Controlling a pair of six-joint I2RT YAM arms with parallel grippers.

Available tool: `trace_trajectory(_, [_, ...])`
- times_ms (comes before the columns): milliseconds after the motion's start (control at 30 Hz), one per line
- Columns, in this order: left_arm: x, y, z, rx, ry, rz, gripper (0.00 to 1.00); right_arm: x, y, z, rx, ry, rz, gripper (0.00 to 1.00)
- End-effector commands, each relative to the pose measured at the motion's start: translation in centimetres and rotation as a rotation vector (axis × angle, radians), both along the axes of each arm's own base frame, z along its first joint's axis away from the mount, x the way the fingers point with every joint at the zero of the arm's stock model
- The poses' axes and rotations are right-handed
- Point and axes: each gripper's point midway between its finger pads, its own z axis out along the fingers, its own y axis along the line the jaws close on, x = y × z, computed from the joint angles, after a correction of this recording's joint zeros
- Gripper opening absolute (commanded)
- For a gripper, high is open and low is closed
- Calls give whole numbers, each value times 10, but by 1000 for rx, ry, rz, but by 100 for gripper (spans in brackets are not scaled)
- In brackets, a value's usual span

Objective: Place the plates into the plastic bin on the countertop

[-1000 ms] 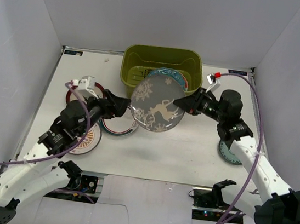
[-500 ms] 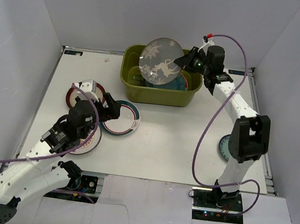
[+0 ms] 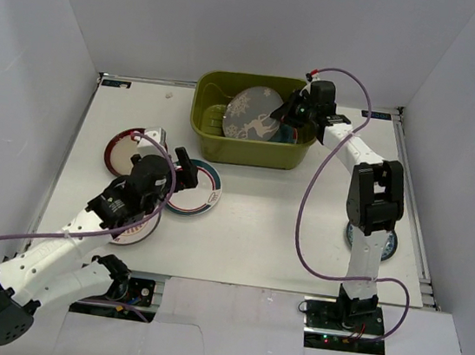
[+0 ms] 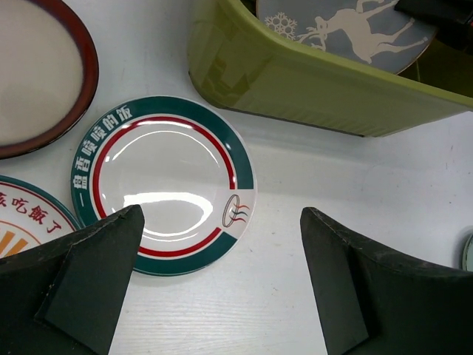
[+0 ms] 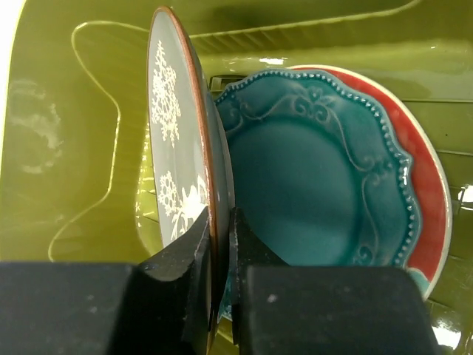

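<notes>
My right gripper (image 5: 219, 222) is shut on the rim of the grey plate (image 5: 181, 148) with white snowflakes and a reindeer. It holds that plate on edge inside the olive-green plastic bin (image 3: 216, 144), at the bin's middle (image 3: 253, 116). Behind it in the bin lie a scalloped teal plate (image 5: 318, 170) and a red-and-teal plate (image 5: 425, 192). My left gripper (image 4: 222, 214) is open over the white countertop (image 3: 284, 219), above a teal-rimmed white plate (image 4: 162, 185). Nothing is between its fingers.
A maroon-rimmed cream plate (image 3: 127, 150) and an orange-patterned white plate (image 3: 135, 221) lie left of the teal-rimmed one. A small light-blue plate (image 3: 391, 245) lies at the right, partly under the right arm. White walls close in the counter on three sides.
The right arm has carried the grey plate from above the counter's middle up and down into the bin. The left gripper stayed open and moved down towards the teal-rimmed plate.
</notes>
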Motion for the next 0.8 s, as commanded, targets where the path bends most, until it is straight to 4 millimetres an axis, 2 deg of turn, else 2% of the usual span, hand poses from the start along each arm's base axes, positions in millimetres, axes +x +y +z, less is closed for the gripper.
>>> trace_trajectory(0, [7, -8, 2, -55, -3, 13, 98, 23, 3, 70, 30, -209, -2, 14])
trace_trajectory(100, [20, -7, -12, -77, 37, 38, 98, 21, 3, 53, 0, -177, 6, 28])
trace_trajectory(167, [28, -16, -22, -114, 84, -2, 98, 18, 2, 44, -20, -149, 14, 44])
trace_trajectory(200, [38, -4, -26, -146, 107, 40, 98, 17, -1, 37, -51, -138, 10, 50])
trace_trajectory(233, [44, -3, -32, -159, 135, 46, 98, 16, -1, 35, -67, -135, 11, 62])
trace_trajectory(267, [46, -5, -33, -190, 153, 25, 98, 14, -2, 36, -79, -139, 14, 68])
trace_trajectory(300, [53, 8, -32, -205, 151, 63, 98, 14, -4, 35, -97, -142, 17, 80])
trace_trajectory(333, [57, 12, -29, -215, 149, 76, 98, 12, -5, 35, -109, -138, 17, 84])
trace_trajectory(400, [65, 32, -28, -237, 156, 133, 98, 11, -9, 46, -127, -163, 10, 96])
trace_trajectory(433, [69, 38, -28, -255, 163, 149, 98, 10, -10, 49, -131, -166, 5, 98])
trace_trajectory(467, [72, 45, -28, -265, 169, 161, 98, 9, -11, 59, -131, -183, 1, 97])
trace_trajectory(533, [77, 70, -32, -294, 188, 226, 98, 7, -15, 64, -168, -187, -9, 90])
trace_trajectory(567, [79, 92, -35, -305, 189, 285, 98, 9, -15, 76, -180, -210, -19, 90])
trace_trajectory(633, [80, 112, -39, -306, 190, 336, 98, 7, -17, 87, -207, -231, -19, 90])
trace_trajectory(700, [81, 152, -47, -336, 205, 446, 98, 0, -18, 101, -218, -255, -27, 90])
trace_trajectory(733, [81, 154, -49, -365, 215, 433, 98, -4, -18, 107, -212, -267, -25, 90])
trace_trajectory(767, [81, 172, -53, -384, 219, 486, 98, -14, -15, 133, -176, -321, -17, 90])
